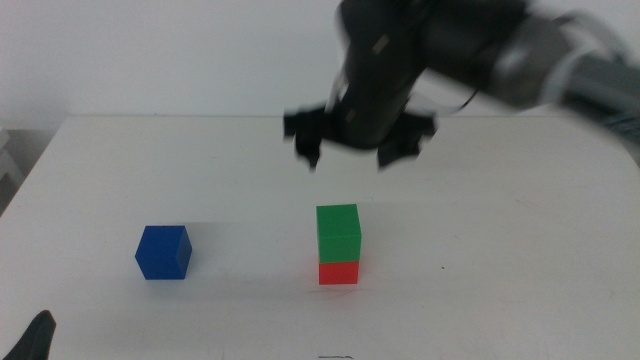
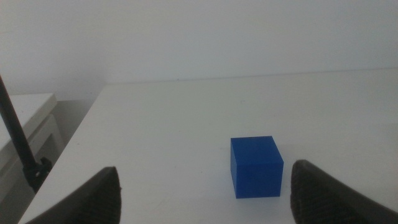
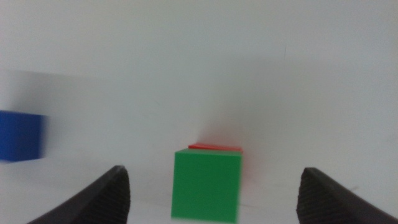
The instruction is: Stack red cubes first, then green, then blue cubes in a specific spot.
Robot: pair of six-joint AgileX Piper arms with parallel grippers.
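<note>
White tabletop (image 1: 480,300) is being shared by the matte green cube (image 1: 338,233), stacked on the red cube (image 1: 339,272), and the blue cube (image 1: 163,251), well apart. Above, the right gripper (image 1: 356,145) is being held spread, empty; the left gripper (image 2: 205,193) likewise. The stack could be toppled by a careless placement.
</note>
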